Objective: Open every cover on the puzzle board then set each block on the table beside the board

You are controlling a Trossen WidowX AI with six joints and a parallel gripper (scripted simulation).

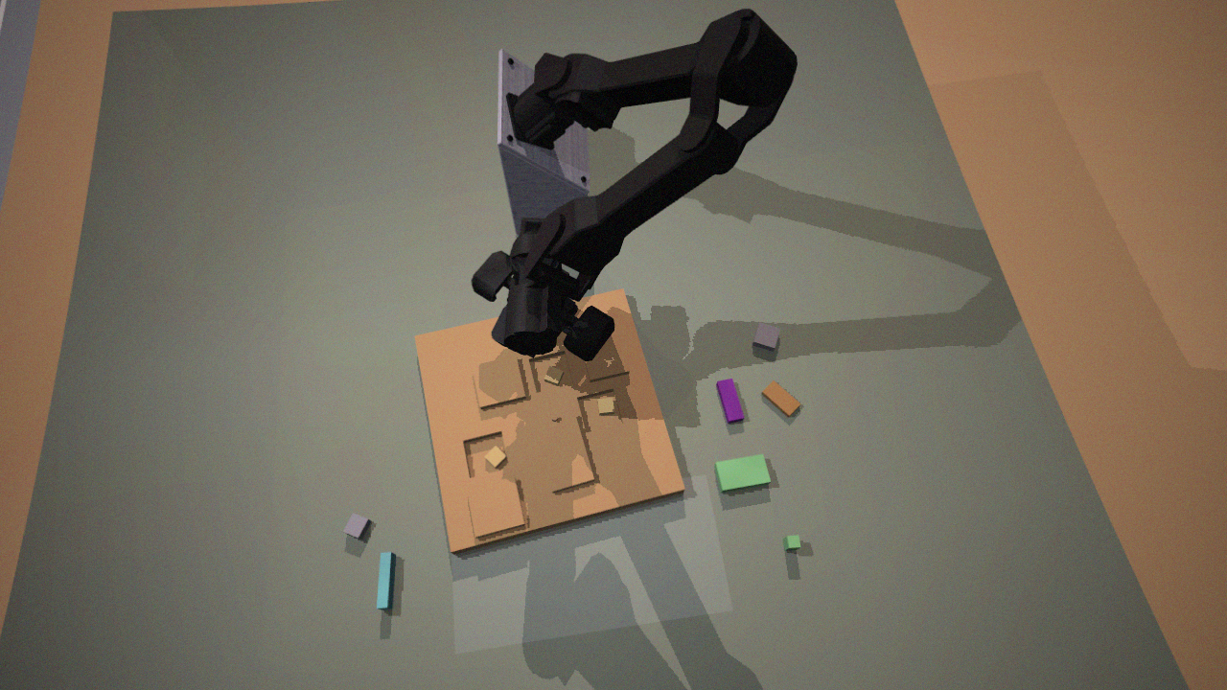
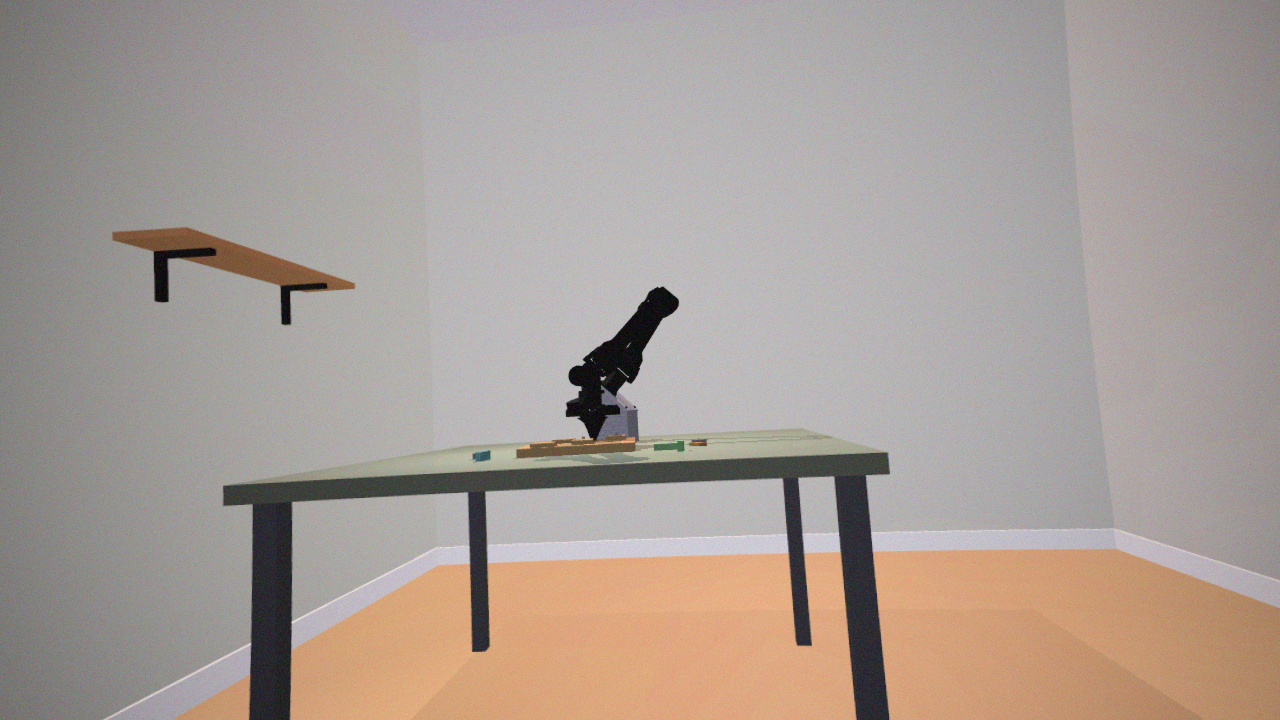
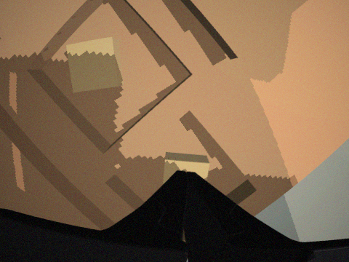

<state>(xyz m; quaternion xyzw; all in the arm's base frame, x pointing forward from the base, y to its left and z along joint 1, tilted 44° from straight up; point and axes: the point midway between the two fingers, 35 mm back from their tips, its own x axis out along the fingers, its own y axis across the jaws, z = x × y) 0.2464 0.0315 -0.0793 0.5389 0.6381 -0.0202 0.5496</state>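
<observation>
The wooden puzzle board lies on the table. My gripper is shut and empty, low over the board's back part; its tips are hidden in the top view. Just beyond the tips is a pale yellow block, partly hidden by them. Another pale block sits inside a square outline. A third pale block sits by a square recess at the left. Raised square covers show on the board's left side. I cannot tell whether each well is open.
Right of the board lie a purple block, an orange block, green blocks and a grey cube. Left are another grey cube and a cyan bar. The arm base stands behind.
</observation>
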